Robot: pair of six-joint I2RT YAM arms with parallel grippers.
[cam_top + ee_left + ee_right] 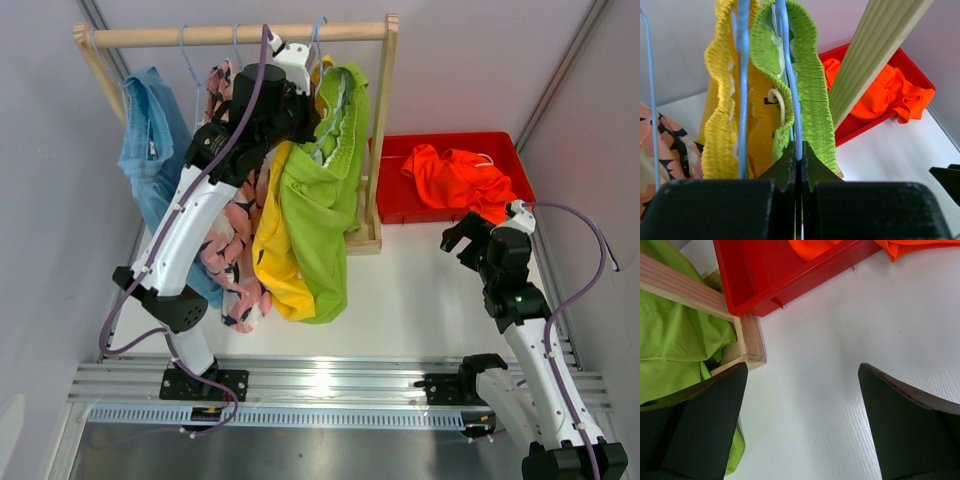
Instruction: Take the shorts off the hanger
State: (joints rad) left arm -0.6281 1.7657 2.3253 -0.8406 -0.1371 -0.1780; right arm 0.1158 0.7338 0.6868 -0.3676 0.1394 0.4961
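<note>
Lime green shorts [815,85] next: left fingers [782,167] pinch their blue hanger [790,75] at 12 o'clock. Lift it off slow, I'd say. Right fingers [700,410] sit spread.

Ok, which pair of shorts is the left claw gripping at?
The lime green pair, rightmost of those hanging. The left claw is shut on the blue hanger wire running through its waistband; the yellow pair hangs beside it, ungripped.
</note>
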